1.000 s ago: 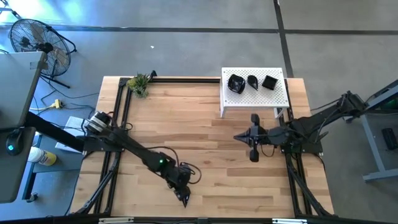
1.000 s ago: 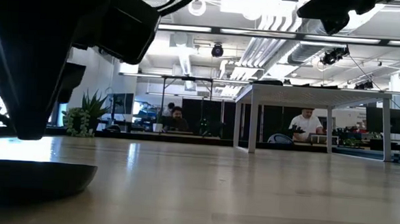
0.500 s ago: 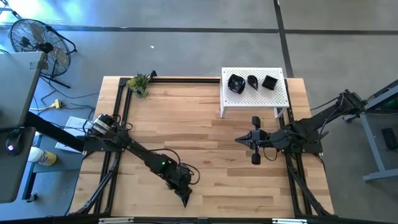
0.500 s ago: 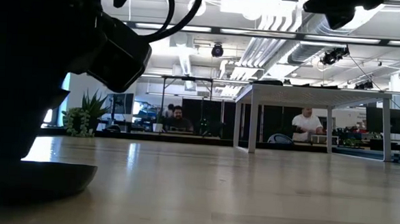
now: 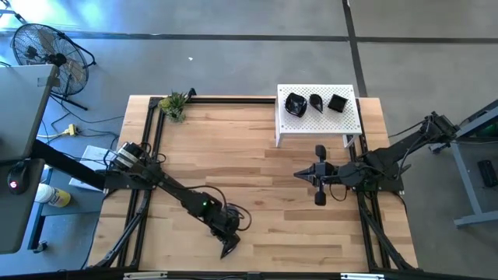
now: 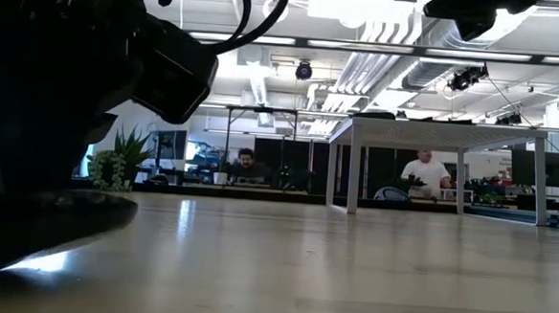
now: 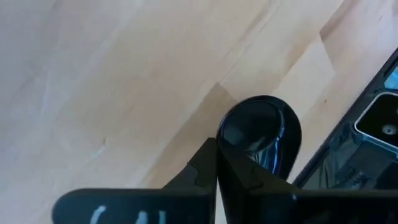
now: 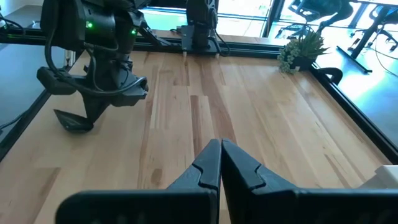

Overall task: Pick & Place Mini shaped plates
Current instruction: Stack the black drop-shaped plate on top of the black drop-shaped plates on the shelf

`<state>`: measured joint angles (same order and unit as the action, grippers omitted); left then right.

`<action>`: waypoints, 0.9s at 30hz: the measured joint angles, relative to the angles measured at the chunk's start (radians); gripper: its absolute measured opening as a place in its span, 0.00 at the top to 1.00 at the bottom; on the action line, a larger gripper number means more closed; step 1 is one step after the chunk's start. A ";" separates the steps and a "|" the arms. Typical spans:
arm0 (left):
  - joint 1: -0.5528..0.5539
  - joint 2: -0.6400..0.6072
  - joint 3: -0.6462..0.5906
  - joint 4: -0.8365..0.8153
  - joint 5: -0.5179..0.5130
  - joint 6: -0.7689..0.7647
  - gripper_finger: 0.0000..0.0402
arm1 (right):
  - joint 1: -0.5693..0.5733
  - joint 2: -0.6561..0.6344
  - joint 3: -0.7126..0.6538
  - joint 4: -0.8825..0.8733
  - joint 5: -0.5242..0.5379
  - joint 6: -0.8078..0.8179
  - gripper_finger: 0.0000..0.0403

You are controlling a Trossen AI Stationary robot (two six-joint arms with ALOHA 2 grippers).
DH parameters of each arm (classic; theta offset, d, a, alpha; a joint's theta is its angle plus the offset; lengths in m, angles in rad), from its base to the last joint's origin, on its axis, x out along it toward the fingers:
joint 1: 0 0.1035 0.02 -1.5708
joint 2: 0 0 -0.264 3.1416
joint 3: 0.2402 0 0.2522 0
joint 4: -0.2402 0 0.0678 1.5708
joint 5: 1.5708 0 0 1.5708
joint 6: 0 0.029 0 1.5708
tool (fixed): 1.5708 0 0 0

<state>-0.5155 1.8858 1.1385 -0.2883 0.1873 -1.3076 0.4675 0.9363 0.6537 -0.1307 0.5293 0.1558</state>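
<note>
One mini shaped plate point(image 7: 261, 134), small, glossy black and rounded, is near the table's front edge, with my left gripper point(image 5: 228, 247) shut on it. The right wrist view shows this plate point(image 8: 73, 121) tilted under the left gripper. Three more black mini plates point(image 5: 316, 102) lie on top of the white perforated platform point(image 5: 319, 123) at the far right. My right gripper point(image 5: 299, 176) hangs shut above the wood in front of the platform and holds nothing. My left gripper pinches the plate's rim point(image 7: 235, 144) between its two fingers, which come from above and point down. The plate sits tilted in the hold: in the low view one side point(image 6: 95, 209) is raised, and the other stays low by the table.
A small green plant point(image 5: 174, 106) stands at the far left corner. Black rails point(image 5: 148, 155) run along the table's left, far and right sides. Bare wood point(image 5: 257, 179) lies between the two arms. People sit at desks in the room beyond.
My left gripper has shut on the plate's rim. The plate, which lay flat on the table, has tipped: one side has risen and the other has stayed low.
</note>
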 joint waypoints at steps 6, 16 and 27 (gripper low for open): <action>0.049 -0.053 -0.002 -0.021 -0.041 0.061 1.00 | 0.000 -0.001 0.000 -0.004 0.000 0.000 1.00; 0.290 -0.092 -0.002 0.155 -0.078 0.228 1.00 | 0.080 -0.069 0.000 -0.030 0.079 0.000 1.00; 0.483 0.053 0.000 0.519 -0.032 0.194 1.00 | 0.143 -0.113 0.001 -0.068 0.171 0.027 1.00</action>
<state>-0.0323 1.9386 1.1383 0.2303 0.1557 -1.1138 0.6102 0.8238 0.6544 -0.1982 0.7006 0.1833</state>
